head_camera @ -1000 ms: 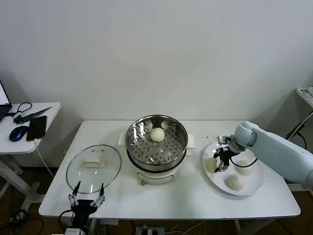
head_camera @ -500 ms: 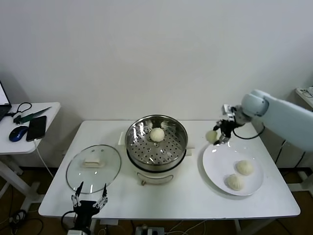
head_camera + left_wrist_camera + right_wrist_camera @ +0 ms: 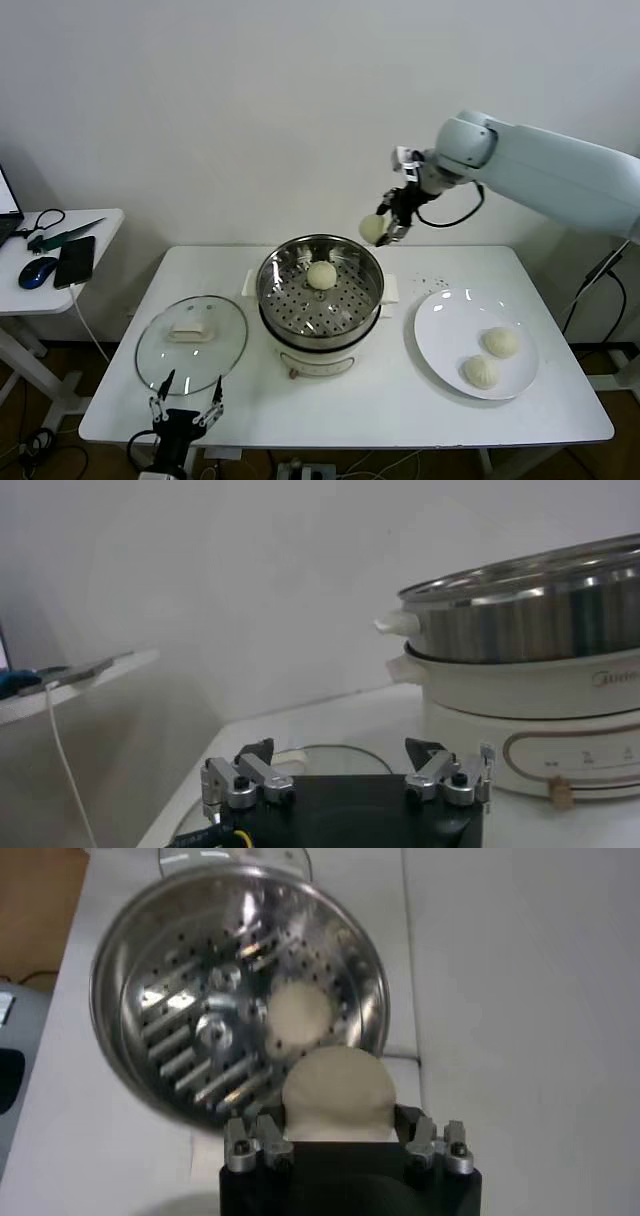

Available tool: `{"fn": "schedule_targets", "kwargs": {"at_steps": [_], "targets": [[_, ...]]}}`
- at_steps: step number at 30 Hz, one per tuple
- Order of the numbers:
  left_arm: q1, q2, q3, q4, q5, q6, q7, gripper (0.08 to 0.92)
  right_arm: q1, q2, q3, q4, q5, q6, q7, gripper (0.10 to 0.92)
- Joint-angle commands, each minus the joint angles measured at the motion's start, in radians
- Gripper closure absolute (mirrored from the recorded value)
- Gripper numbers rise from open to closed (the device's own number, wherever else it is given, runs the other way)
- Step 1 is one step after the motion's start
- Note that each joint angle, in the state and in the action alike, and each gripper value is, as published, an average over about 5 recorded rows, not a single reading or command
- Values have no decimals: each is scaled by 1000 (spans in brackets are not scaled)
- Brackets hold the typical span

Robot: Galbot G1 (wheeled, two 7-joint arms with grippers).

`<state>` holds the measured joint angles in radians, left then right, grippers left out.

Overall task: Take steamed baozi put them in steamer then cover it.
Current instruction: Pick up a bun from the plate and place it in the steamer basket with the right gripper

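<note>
Already held one baozi [image 3: 372, 229] clamped in the right gripper [image 3: 385, 228], raised high near the right rim of the steamer [image 3: 320, 287]. Below and ahead of that gripper, found one bun [image 3: 321, 274] seated on the perforated floor. Well off behind it, counted two buns [image 3: 490, 356] left on the white plate [image 3: 440, 340]. Judged roughly half done, lid [image 3: 192, 340] unplaced. Beside the lid, kept the left gripper [image 3: 186, 404] parked low, fingers spread, empty. Saw nothing blocking the drop.
</note>
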<state>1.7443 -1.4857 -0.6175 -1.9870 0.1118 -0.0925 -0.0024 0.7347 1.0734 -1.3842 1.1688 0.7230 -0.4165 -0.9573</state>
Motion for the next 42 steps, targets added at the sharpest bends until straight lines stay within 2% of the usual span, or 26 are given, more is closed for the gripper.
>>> {"fn": "schedule_targets", "kwargs": {"at_steps": [1,20,35,42], "targets": [[0,7,1,0,-2,-1,1,177,-18,235,-47,-26,92,-36,47,338],[-19,5,-3,10,2,4,0,177,-199,341,-61,-118,-32,-15,48,338],[-28,7,-4,24,3,7,-1,177,-235,347,-46,-158,-74,-2,48,327],[-27,5,-4,24,4,8,-1,177,-231,325,-30,-140,-77,-7,49,240]]}}
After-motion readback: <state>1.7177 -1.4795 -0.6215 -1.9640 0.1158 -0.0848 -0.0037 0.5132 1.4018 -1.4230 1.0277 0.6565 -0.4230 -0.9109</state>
